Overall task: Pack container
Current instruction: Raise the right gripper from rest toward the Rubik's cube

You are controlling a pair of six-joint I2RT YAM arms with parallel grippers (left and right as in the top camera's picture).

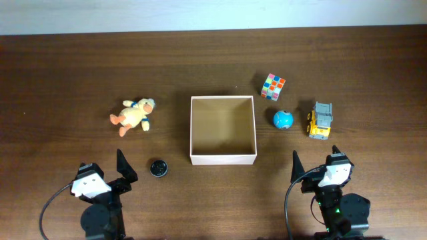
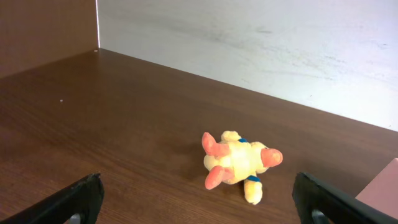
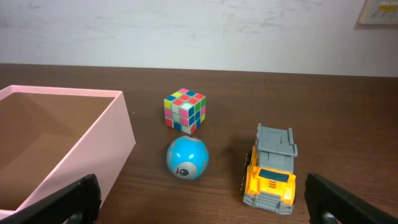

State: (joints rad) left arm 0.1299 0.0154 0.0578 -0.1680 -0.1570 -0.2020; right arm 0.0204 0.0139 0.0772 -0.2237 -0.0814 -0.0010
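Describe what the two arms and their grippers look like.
The left arm and right arm are black, each with a white block at the wrist. The left gripper and right gripper have black, tapering fingers. A black cable loops beside each base; a small green light shows on the right arm.

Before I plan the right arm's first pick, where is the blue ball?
Overhead view: the blue ball lies right of the container, puzzle cube behind it, yellow truck further right.
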